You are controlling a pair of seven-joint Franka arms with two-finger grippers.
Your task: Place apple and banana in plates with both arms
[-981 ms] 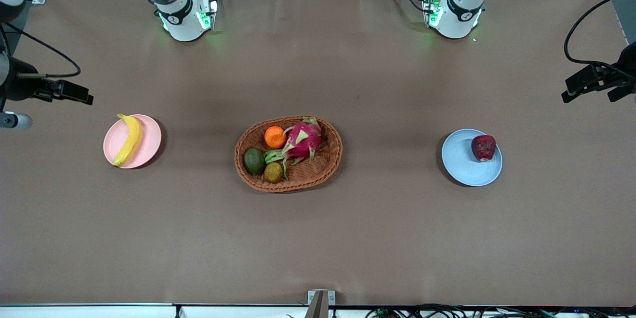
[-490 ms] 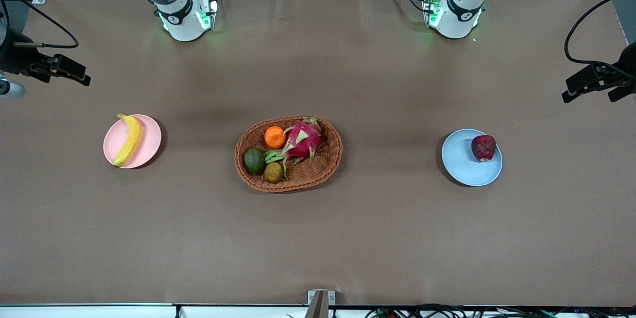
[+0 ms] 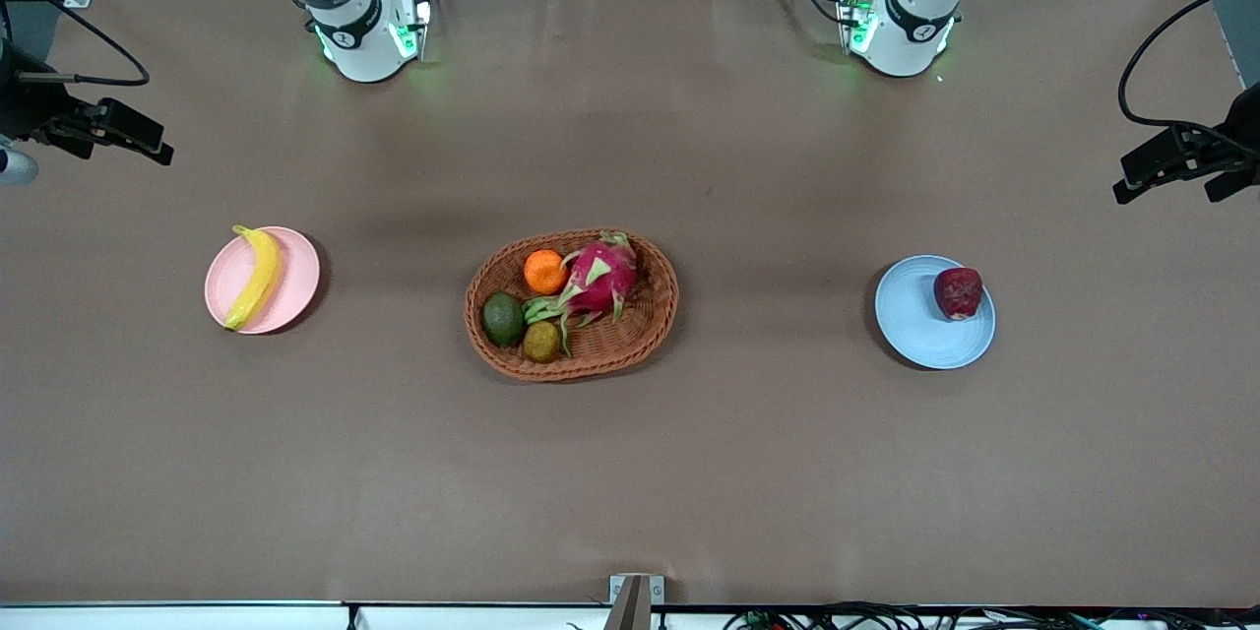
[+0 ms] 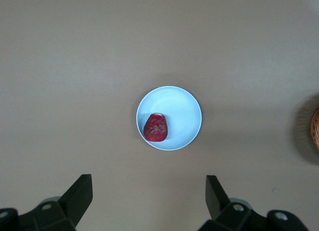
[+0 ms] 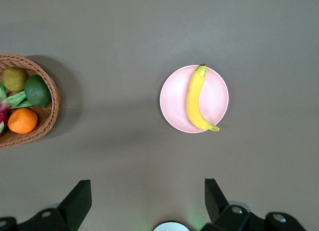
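Observation:
The yellow banana lies on the pale pink plate toward the right arm's end of the table. The dark red apple sits on the light blue plate toward the left arm's end, close to its rim. My right gripper is open and empty, high over the table beside the pink plate and banana. My left gripper is open and empty, high over the table beside the blue plate and apple.
An oval brown wicker basket stands mid-table between the plates, holding a pink dragon fruit, an orange, an avocado and a small brownish fruit. Both arm bases stand along the robots' edge.
The right arm's hand has drawn back toward the robots' edge of the table, away from the pink plate. The left arm and all the fruit have not moved.

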